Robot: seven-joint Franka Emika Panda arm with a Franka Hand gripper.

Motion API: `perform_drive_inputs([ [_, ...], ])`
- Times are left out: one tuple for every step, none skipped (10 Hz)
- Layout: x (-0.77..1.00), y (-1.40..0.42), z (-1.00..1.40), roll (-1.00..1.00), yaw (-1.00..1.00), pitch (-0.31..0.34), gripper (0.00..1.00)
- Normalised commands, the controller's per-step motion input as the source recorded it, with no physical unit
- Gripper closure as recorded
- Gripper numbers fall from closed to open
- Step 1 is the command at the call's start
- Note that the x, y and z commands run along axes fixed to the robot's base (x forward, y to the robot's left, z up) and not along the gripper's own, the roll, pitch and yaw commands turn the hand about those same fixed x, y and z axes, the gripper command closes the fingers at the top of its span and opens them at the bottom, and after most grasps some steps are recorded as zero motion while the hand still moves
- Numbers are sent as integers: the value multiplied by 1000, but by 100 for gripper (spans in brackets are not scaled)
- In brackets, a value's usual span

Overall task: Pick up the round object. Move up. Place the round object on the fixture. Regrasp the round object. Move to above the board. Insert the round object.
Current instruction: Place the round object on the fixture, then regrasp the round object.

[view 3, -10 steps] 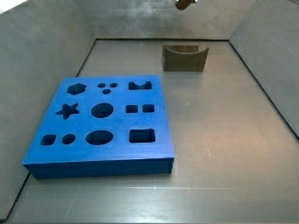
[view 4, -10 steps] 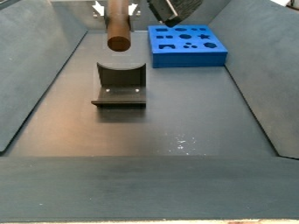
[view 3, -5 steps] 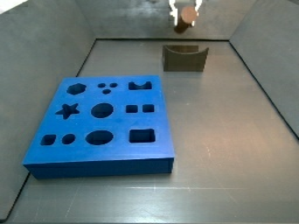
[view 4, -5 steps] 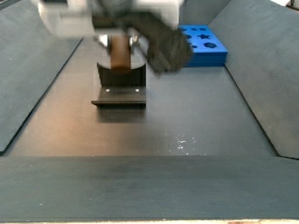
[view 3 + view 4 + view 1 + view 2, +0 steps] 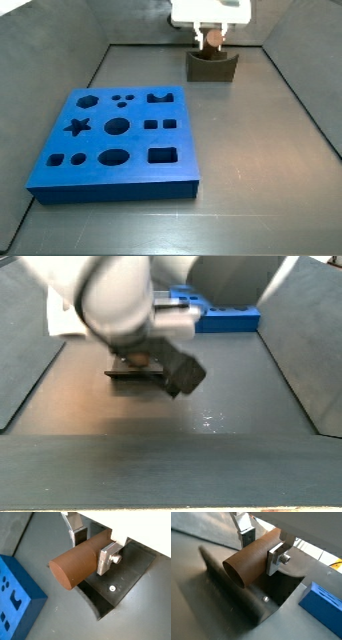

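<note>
Placing step, judged from the peg's position just over the notch. Gripper (image 5: 91,543) low at the far end of the surface (image 5: 254,130), directly above the fixture (image 5: 211,66). Jaws pinching the round object (image 5: 79,562) across its width, one silver finger (image 5: 107,556) flat against its side in both wrist views, the opposite finger (image 5: 246,534) partly hidden behind the peg. Round object (image 5: 252,556) held lying on its side, flat end face toward the camera, sitting in or just above the curved notch of the fixture (image 5: 234,597); contact with the notch not resolvable from these views. In a side view, only a small reddish patch of the round object (image 5: 134,357) visible under the blurred arm, fixture base (image 5: 134,374) below it. Board (image 5: 118,140) well apart from the fixture, nearer the camera, holes unoccupied.

For a clean placement: peg axis kept parallel to the notch's trough, descent slow and straight until the cylinder seats along its curve, no sideways drag against the notch walls. Release only once the peg rests fully, otherwise likely to roll or tip off one end. Jaws to be spread just enough to clear the peg, then lifted straight up, leaving room for the regrasp. Peg smooth and round, so prone to rolling if set off-centre.
</note>
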Motion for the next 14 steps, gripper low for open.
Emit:
perform_drive_inputs([
  [125,86,-475,-808,-182,114,100],
  [115,97,-381,-656,-174,90,100],
  [84,141,-287,-438,-164,27,100],
  [73,154,-263,-337,-153,-17,100],
  [0,0,0,0,0,0,0],
  [0,0,1000,52,19,-21,0],
  [-6,3,1000,56,22,-16,0],
  [-31,1,1000,84,37,10,0],
  [-36,-6,1000,100,36,32,0],
  [-38,-8,1000,105,34,52,0],
  [-44,-3,909,93,26,93,0],
  [-43,-1,799,87,20,110,0],
  [-37,3,578,80,1,137,0],
  [-33,4,469,76,-5,145,0],
])
